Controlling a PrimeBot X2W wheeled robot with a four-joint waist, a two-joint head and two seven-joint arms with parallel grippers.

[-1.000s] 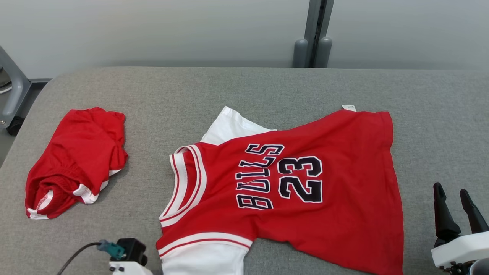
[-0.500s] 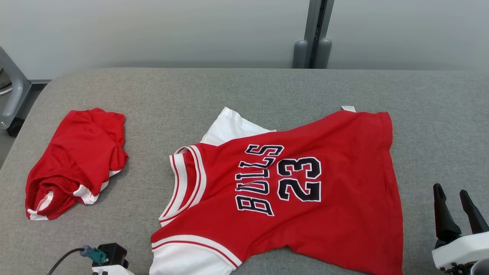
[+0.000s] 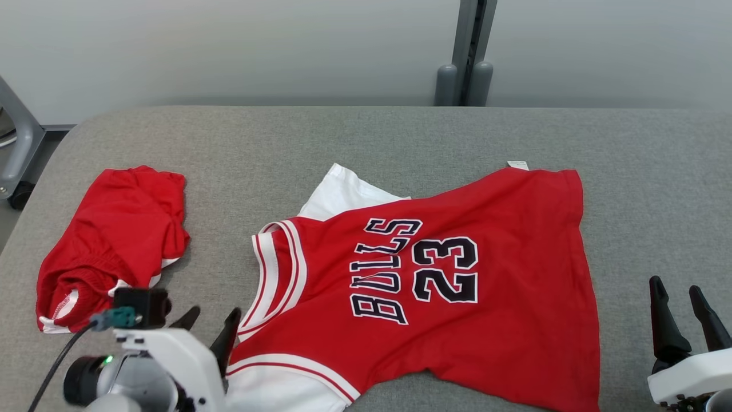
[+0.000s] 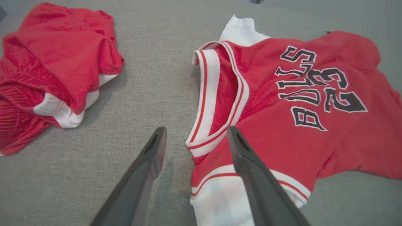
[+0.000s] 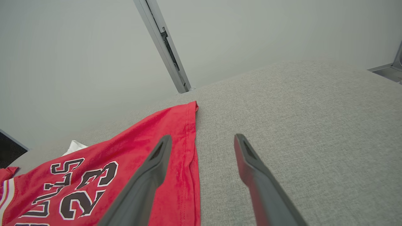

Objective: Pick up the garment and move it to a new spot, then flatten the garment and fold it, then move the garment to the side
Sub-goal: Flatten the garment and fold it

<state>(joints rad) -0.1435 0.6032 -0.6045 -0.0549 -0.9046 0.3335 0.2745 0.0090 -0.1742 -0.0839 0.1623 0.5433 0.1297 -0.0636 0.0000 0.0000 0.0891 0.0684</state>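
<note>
The grey table (image 3: 400, 137) carries the red jersey (image 3: 503, 229) at its middle, face up and mostly spread, its near white sleeve (image 3: 274, 395) now drawn out toward the robot's left. The left claw (image 3: 214, 313), clamped a moment ago, stands wide and empty beside the collar (image 3: 274, 274). That flattening tug looks finished, so more flattening comes next, at the collar and far sleeve. The right claw (image 3: 676, 286) rests wide and empty.
</note>
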